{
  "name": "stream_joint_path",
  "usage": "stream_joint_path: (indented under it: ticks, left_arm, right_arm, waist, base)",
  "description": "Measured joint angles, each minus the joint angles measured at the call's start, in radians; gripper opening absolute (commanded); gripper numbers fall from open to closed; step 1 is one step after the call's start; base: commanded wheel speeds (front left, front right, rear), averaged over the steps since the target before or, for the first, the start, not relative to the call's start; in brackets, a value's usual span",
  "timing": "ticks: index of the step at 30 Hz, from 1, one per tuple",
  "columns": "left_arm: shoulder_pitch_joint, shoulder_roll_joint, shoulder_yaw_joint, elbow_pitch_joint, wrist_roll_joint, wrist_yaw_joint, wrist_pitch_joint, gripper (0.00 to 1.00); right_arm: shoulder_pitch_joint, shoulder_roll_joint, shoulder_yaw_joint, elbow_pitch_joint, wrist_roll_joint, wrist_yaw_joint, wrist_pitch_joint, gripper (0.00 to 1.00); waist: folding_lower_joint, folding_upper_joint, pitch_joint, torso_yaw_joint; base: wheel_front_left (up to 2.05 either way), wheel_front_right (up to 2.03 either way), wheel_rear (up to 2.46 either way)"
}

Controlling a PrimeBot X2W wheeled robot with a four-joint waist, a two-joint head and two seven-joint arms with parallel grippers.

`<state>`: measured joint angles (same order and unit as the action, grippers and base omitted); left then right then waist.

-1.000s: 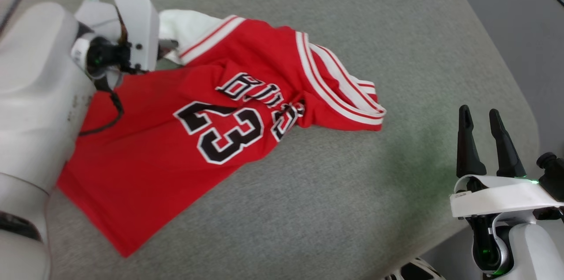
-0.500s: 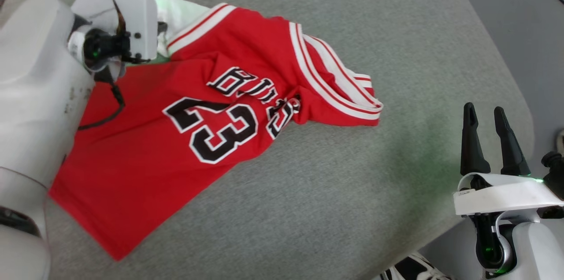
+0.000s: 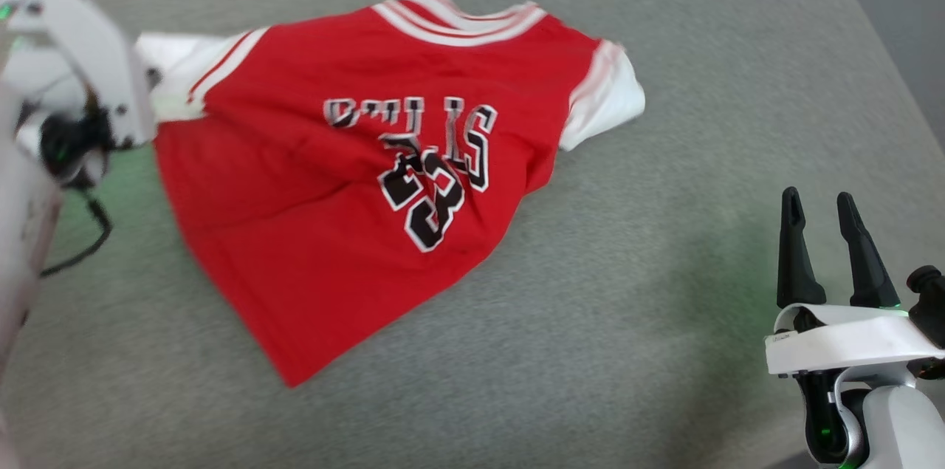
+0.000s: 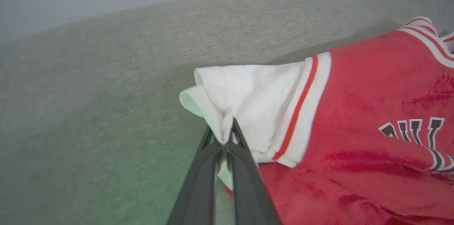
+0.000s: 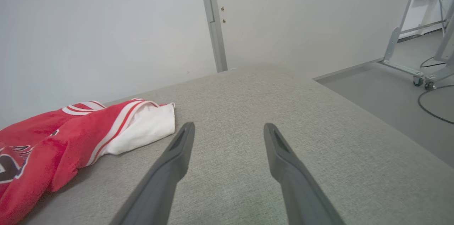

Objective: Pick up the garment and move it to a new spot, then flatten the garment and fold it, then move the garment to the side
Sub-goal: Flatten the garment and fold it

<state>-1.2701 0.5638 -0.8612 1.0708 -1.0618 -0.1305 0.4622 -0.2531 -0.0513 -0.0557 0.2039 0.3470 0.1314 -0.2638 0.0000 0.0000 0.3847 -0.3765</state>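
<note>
- Garment (image 3: 347,181), head view: it is laid on the grey tabletop (image 3: 627,351), lettering up, left of centre. Its long axis is judged to run from the striped collar (image 3: 461,18) at the far side to the hem corner (image 3: 295,373) nearer the robot, skewed leftward. One white sleeve (image 3: 177,74) is partly hidden behind the left arm (image 3: 96,63). The right gripper (image 3: 818,199) is parked well apart from the cloth, its fingers moderately spread and nothing held.
- Left wrist view: the left gripper (image 4: 226,139) is seen with its fingers pinched tight on the edge of the white sleeve (image 4: 255,104), and only a thin fold is caught. The relocation is best done with a low, steady pull along the shoulder line, so that the body trails flat and the fold is not jerked free.
- Right wrist view: the fingers are held wide and empty. The garment lies at the left with its other sleeve (image 5: 142,129) nearest, a likely hold for flattening.
</note>
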Motion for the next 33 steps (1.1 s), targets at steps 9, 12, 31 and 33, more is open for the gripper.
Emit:
stream_joint_path:
  ticks: [9,12,31,33]
  left_arm:
    - [0.102,0.062,0.017,0.105,-0.024,0.003,-0.086,0.00]
    - [0.124,0.061,0.026,0.116,-0.036,0.003,-0.114,0.00]
    - [0.308,0.001,0.063,0.069,-0.066,0.002,-0.583,1.00]
    - [0.349,-0.018,0.061,0.030,-0.069,0.001,-0.645,1.00]
  right_arm:
    - [0.022,-0.020,-0.005,-0.002,-0.021,0.000,0.000,1.00]
    - [0.031,-0.029,-0.004,-0.003,-0.022,0.000,0.000,1.00]
    - [0.063,-0.137,0.036,0.026,-0.044,0.000,0.000,1.00]
    - [0.063,-0.160,0.055,0.031,-0.044,0.000,0.000,1.00]
  waist:
    - [0.0000,0.0000,-0.071,0.100]
    - [0.0000,0.0000,-0.091,0.125]
    - [0.0000,0.0000,-0.188,0.216]
    - [-0.0001,0.0000,-0.194,0.235]
  base:
    - [0.00,0.00,0.00]
    - [0.00,0.00,0.00]
    - [0.00,0.00,0.00]
    - [0.00,0.00,0.00]
